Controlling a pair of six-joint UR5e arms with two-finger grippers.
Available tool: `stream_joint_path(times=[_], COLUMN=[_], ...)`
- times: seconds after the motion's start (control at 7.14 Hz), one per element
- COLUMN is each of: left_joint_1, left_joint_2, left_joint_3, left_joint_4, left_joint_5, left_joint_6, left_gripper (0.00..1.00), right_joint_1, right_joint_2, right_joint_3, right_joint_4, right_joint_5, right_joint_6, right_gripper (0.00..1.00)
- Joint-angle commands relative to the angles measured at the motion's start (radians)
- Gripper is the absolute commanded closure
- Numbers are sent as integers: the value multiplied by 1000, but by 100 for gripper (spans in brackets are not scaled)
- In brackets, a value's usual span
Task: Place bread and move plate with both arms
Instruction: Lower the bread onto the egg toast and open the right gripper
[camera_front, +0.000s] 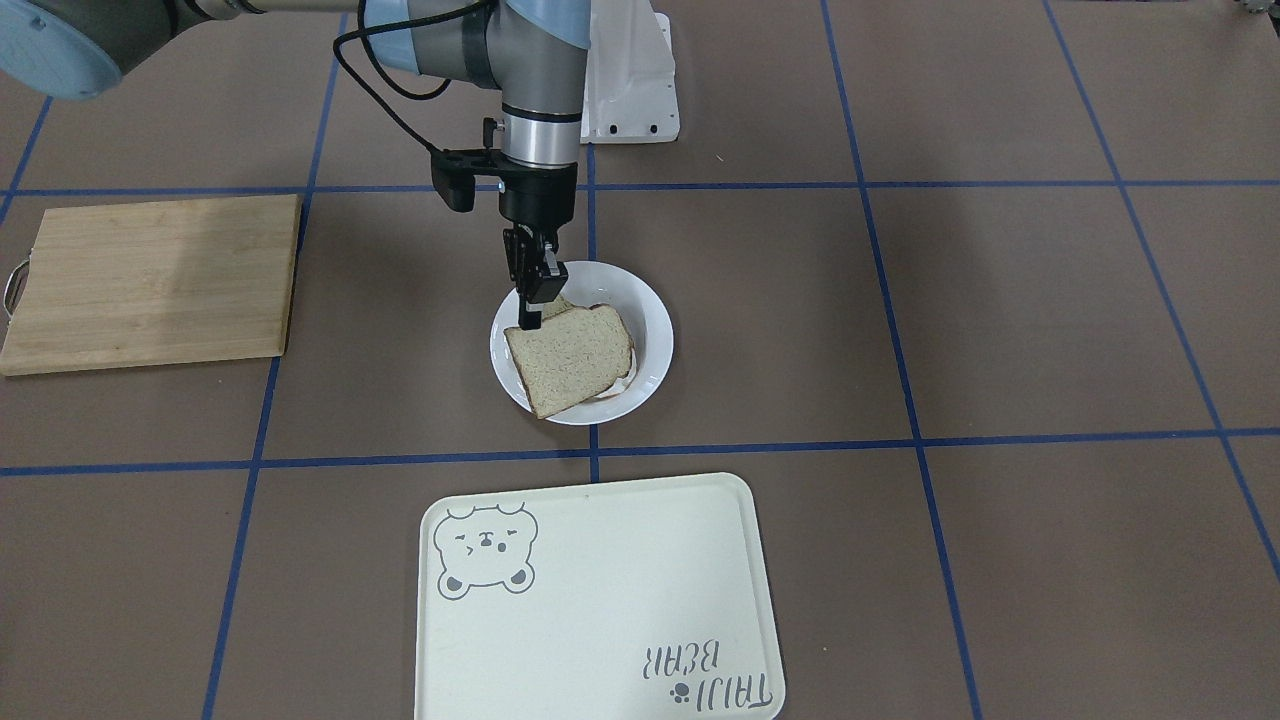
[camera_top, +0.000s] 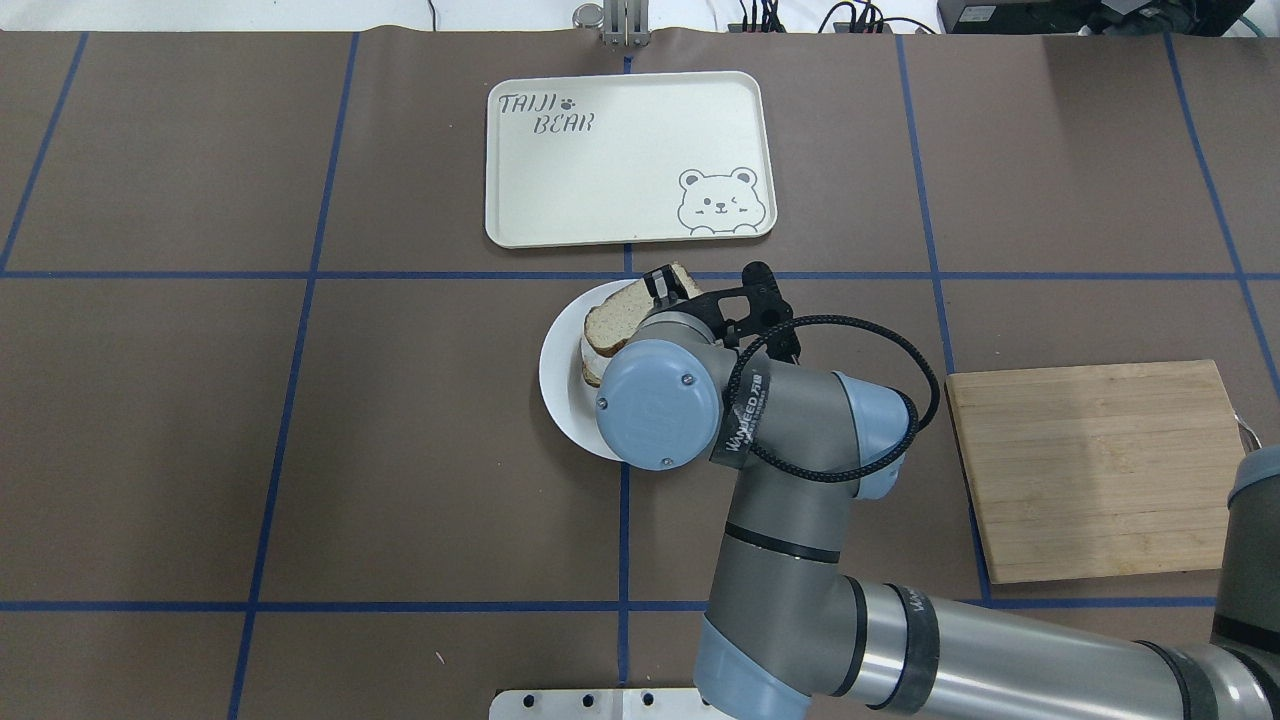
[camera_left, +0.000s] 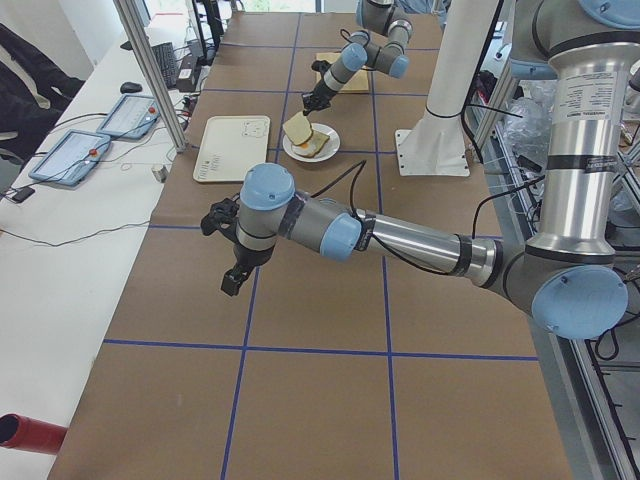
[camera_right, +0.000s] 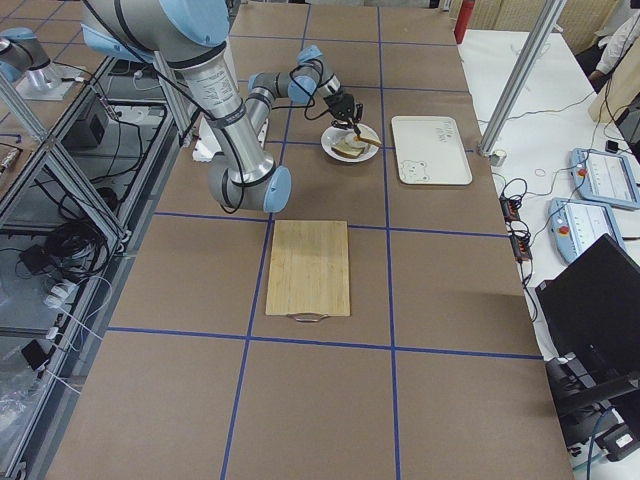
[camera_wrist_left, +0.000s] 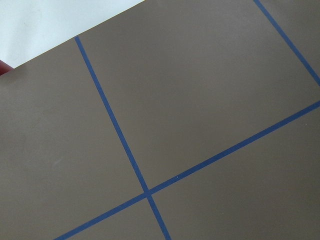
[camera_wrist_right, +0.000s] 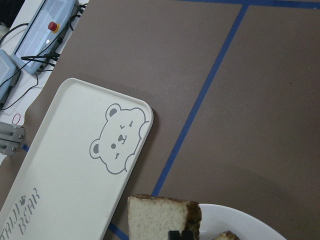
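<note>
My right gripper (camera_front: 528, 318) is shut on one corner of the bread (camera_front: 572, 358), a tan slice with a dark crust. It holds the slice tilted, low over the white plate (camera_front: 652, 332) in the middle of the table. Part of a second slice (camera_top: 592, 368) lies on the plate under it. The right wrist view shows the held bread (camera_wrist_right: 159, 215) at the fingertips and the plate's rim (camera_wrist_right: 240, 220). My left gripper (camera_left: 231, 283) hangs over bare table far from the plate; I cannot tell whether it is open or shut.
A cream bear tray (camera_front: 600, 600) lies just beyond the plate on the operators' side. A wooden cutting board (camera_front: 150, 280) lies on my right side. The white pedestal base (camera_front: 630, 80) stands behind the plate.
</note>
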Motion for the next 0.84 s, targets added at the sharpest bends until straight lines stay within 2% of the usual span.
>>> stream_joint_path(times=[0.0, 0.28, 0.42, 0.56, 0.7], left_joint_1=[2, 2, 2, 2, 2], left_joint_2=[0, 0, 0, 0, 0], left_joint_3=[9, 9, 7, 6, 4], left_joint_4=[-1, 0, 0, -1, -1], left_joint_5=[0, 0, 0, 0, 0], left_joint_6=[1, 0, 0, 0, -5], left_gripper=[2, 2, 2, 2, 2], right_joint_1=[-45, -76, -76, -66, -17], right_joint_2=[12, 12, 14, 6, 2], right_joint_3=[-27, -25, -19, -14, 22], right_joint_4=[-25, -53, -76, -88, -102], right_joint_5=[-3, -13, -11, -10, 10], right_joint_6=[2, -2, -39, -94, -198], right_gripper=[100, 100, 73, 1, 0])
